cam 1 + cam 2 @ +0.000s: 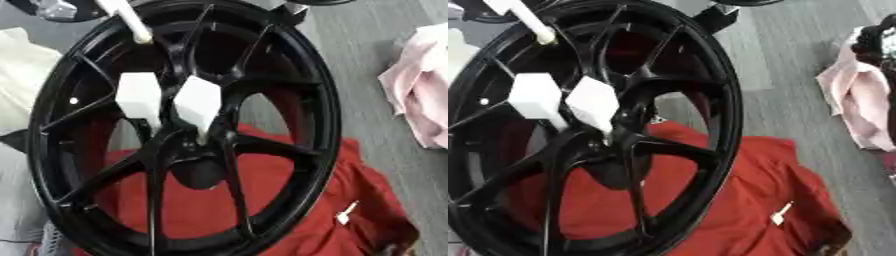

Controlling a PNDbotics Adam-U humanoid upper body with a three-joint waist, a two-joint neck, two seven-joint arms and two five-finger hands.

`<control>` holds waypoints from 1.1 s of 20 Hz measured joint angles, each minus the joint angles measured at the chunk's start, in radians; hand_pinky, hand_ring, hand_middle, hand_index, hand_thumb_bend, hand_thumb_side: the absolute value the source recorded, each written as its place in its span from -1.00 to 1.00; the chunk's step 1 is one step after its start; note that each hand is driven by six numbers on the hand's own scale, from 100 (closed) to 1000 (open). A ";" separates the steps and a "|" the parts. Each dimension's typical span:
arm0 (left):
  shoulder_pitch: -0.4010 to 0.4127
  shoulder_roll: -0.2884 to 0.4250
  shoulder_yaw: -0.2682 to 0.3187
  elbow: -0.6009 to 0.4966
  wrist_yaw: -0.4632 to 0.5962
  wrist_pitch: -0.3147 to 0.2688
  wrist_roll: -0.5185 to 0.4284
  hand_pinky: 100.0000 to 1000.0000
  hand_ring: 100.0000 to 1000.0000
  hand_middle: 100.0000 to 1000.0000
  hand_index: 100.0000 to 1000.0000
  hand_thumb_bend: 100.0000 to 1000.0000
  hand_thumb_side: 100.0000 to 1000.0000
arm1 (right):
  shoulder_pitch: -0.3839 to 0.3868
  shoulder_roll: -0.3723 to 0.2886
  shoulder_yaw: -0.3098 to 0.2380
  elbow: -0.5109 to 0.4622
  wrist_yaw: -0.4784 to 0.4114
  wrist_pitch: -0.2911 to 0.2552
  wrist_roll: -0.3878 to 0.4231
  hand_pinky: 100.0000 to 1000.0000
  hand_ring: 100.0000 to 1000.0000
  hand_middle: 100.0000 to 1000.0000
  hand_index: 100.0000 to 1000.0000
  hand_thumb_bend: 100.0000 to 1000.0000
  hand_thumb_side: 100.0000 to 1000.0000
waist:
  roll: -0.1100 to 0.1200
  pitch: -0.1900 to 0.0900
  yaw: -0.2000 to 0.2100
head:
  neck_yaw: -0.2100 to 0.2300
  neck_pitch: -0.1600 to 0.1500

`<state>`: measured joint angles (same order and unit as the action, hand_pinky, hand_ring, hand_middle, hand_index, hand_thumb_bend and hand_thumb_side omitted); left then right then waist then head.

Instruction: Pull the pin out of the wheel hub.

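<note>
Covering the ground: a grey floor (367, 60) with a fine, matte weave like carpet; it fills the right side and the top of both views.
Red cloth (297, 200): soft and creased, spread on the floor under the wheel's lower half and out to the right.
Small white pin: a blocky head on a slim shaft, lying on the red cloth, near its right edge.
Pink cloth (424, 95): pale and crumpled, on the floor at the right edge, well apart from the wheel.
Pale cloth (22, 65): cream, folded, at the left edge behind the rim.
Wheel (324, 125): glossy black metal, a round rim with thin forked spokes that meet at the centre; it stands tilted on the red cloth and fills most of each view.
Hub (197, 150): the dark centre where the spokes join, with a round hollow just below it.
Pin (199, 102): white, matte, with a blocky faceted head that narrows to a slim tip; the tip sits in the hub.
Second pin (138, 97): same shape, just to the left, its tip down among the spokes.
White rod (131, 20): slim, with a cream end, crossing the rim's top left.
Fingers: cannot tell whether apart or together, since neither hand shows; places cannot be set against them.
</note>
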<state>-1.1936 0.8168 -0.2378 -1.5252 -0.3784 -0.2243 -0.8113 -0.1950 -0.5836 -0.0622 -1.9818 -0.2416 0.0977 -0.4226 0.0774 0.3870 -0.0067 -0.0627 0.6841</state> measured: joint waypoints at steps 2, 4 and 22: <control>0.019 0.019 0.048 0.030 -0.002 0.012 0.037 0.45 0.01 -0.51 -0.23 -1.00 -0.91 | 0.003 0.000 -0.002 0.000 0.001 0.000 0.000 0.46 0.29 0.09 0.16 -1.00 0.31 | -0.001 -0.003 0.008 | -0.003 0.001; 0.043 0.039 0.095 0.064 -0.001 0.024 0.080 0.45 0.00 -0.51 -0.23 -1.00 -0.85 | 0.004 0.000 -0.006 0.000 0.001 -0.001 -0.001 0.46 0.29 0.09 0.16 -1.00 0.30 | -0.004 -0.010 0.015 | -0.008 0.002; 0.387 0.187 0.320 0.324 0.001 0.116 0.342 0.44 0.01 -0.44 -0.12 -1.00 -0.74 | 0.014 0.001 -0.019 0.000 0.003 -0.009 -0.013 0.47 0.29 0.10 0.16 -1.00 0.29 | -0.018 -0.044 0.075 | -0.037 0.008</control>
<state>-0.8064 1.0038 0.0818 -1.2012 -0.3777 -0.1086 -0.4691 -0.1813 -0.5830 -0.0810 -1.9818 -0.2386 0.0890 -0.4354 0.0597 0.3426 0.0685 -0.0999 0.6925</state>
